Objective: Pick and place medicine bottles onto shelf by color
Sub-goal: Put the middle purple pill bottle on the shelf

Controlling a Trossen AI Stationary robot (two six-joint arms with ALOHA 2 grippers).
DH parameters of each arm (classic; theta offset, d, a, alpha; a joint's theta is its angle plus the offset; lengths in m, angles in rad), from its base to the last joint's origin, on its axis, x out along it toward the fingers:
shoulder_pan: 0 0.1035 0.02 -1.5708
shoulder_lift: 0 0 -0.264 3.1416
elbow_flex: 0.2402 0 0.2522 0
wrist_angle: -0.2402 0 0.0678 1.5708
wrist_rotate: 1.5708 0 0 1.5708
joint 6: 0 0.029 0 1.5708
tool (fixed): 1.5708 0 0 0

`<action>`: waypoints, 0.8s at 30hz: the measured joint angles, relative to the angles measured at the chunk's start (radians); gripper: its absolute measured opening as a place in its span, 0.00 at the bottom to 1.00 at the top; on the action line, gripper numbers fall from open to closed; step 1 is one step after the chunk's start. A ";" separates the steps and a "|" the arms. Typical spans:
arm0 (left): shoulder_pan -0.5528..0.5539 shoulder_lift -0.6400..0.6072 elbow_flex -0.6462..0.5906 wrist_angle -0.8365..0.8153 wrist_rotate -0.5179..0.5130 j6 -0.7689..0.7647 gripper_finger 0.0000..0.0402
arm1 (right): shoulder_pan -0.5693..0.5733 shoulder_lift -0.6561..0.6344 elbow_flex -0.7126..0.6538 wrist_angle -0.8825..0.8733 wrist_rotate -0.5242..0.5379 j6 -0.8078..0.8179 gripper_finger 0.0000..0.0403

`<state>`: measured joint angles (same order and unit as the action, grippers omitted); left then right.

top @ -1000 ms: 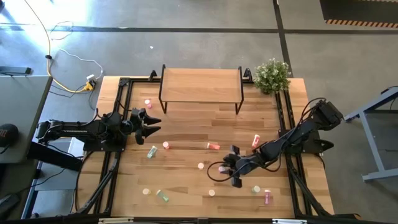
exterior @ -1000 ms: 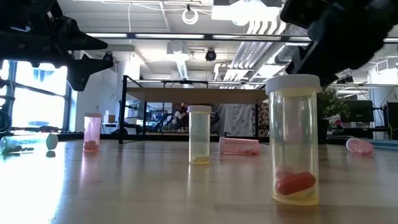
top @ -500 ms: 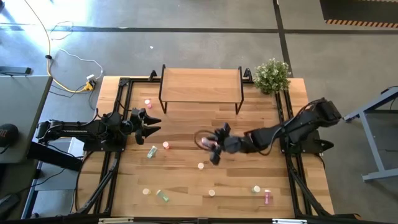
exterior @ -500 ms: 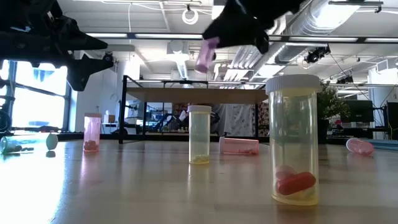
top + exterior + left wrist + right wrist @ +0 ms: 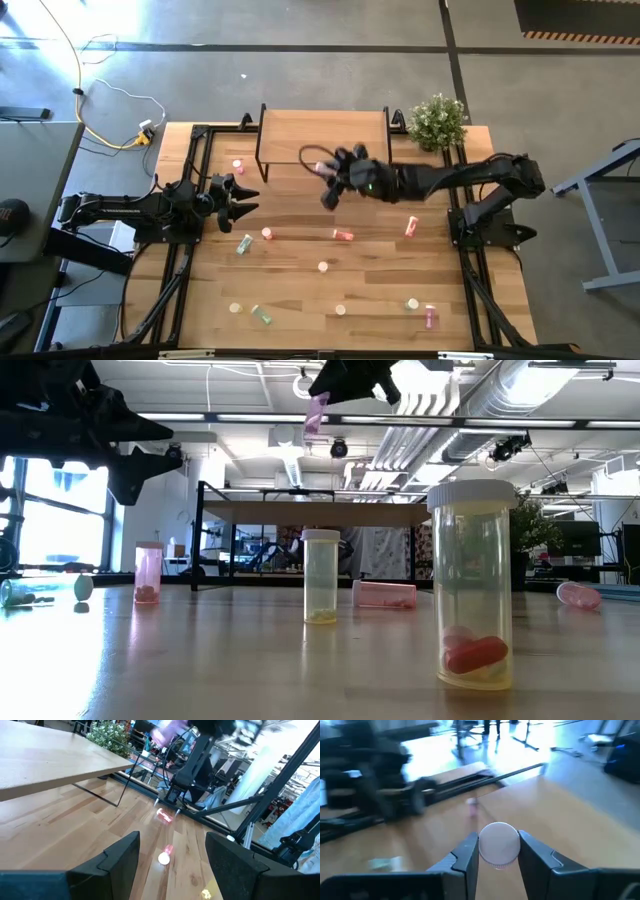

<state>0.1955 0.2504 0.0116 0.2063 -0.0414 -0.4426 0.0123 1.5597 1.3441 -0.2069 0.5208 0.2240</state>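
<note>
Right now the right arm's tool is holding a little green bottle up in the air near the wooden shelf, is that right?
Not quite. The small translucent bottle with a pale cap is pink, not green, as the low view shows. The rest holds: the right arm's tool grips it in the air near the low wooden shelf with black metal legs.

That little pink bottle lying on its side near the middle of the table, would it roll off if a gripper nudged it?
Probably yes: the pink bottle is a smooth cylinder lying flat on the bare wooden table, so a sideways push would likely send it rolling. It looks nearly empty, so likely very light. Its plastic wall seems stiff, not floppy.
</note>
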 joint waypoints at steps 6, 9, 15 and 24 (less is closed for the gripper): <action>0.000 0.000 0.000 0.000 0.000 0.000 0.54 | -0.122 0.000 0.166 -0.243 0.031 -0.023 0.25; 0.000 0.000 0.000 0.000 0.000 0.000 0.54 | -0.182 0.000 0.248 -0.347 0.029 -0.062 0.25; 0.000 0.000 0.000 0.000 0.000 0.000 0.54 | -0.277 -0.001 0.395 -0.475 0.008 -0.183 0.25; 0.000 0.000 0.000 0.000 0.000 -0.039 0.54 | -0.368 -0.027 0.488 -0.661 -0.086 -0.230 0.25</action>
<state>0.1955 0.2504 0.0116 0.2066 -0.0410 -0.4812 -0.3561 1.5329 1.8326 -0.8681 0.4344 -0.0065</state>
